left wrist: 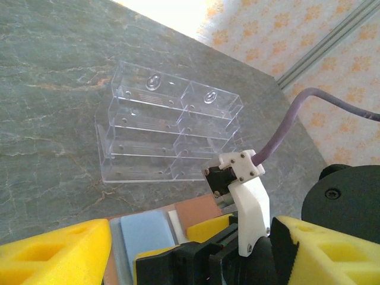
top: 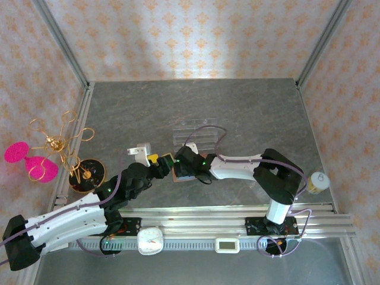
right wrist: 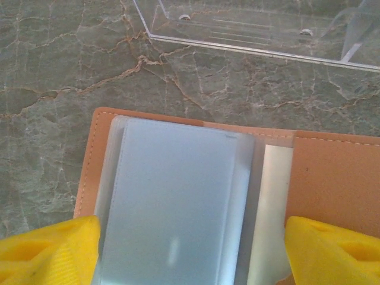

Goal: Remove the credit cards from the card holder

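The wallet [right wrist: 332, 178] lay open near the clear rack [left wrist: 166, 127], seemingly no card out yet, left pincer [left wrist: 193, 255] and right pincer [right wrist: 190, 249] both spread.

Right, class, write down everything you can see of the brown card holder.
The card holder is tan-brown leather with pale stitching along its edge. It lies open and flat on the grey marbled table, showing a pale grey-blue pocket under a frosted sleeve. The right gripper straddles it, open; contact cannot be judged. The clear rack stands just beyond, apart.
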Motion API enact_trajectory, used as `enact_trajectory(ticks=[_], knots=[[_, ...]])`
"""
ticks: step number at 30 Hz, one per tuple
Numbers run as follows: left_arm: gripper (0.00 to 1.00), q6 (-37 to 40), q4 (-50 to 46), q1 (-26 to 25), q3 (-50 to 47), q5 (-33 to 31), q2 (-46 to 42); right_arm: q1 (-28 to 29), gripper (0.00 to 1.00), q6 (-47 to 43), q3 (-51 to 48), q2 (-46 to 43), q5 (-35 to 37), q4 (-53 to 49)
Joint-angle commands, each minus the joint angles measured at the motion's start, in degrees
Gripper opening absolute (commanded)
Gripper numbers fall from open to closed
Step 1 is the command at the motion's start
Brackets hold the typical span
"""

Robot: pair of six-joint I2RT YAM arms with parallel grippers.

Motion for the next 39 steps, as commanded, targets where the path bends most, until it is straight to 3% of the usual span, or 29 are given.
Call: enact_trajectory(ticks=[1, 5, 9, 13, 16, 25, 33, 39], knots=[[0.71, -0.12, 1.02, 0.49, -0.95, 0.34, 0.58, 0.84, 0.80, -1.09, -0.17, 2.70, 1.41, 0.27], [0.71, -0.33, 1.77, 0.75, -1.35, 0.88, 1.53, 1.62, 0.80, -0.64, -1.12, 4.68, 1.58, -0.07], [0.71, -0.38, 2.21, 1.04, -1.34, 1.67, 2.76, 1.73, 0.73, 1.31, -3.66, 4.23, 0.86, 1.26], [0.65, -0.12, 3.41, 1.23, -1.71, 2.66, 4.50, 1.73, 0.54, 3.30, -6.07, 2.19, -0.79, 3.66], [0.59, -0.24, 5.32, 1.23, -2.09, 3.97, 6.74, 1.73, 0.48, 4.83, -6.90, 1.35, -1.69, 4.08], [0.19, -1.81, 16.40, 1.23, -4.17, 9.86, 18.11, 1.71, 0.13, 9.89, -12.49, -3.72, -4.62, 7.62], [0.00, -2.62, 24.29, 1.24, -2.54, 12.51, 31.90, 2.17, 0.12, 11.48, -14.23, -5.94, -4.92, 8.15], [0.00, -2.42, 19.72, 1.23, 0.46, 10.78, 40.58, 2.30, 0.15, 13.08, -15.13, -6.61, -4.27, 8.06]])
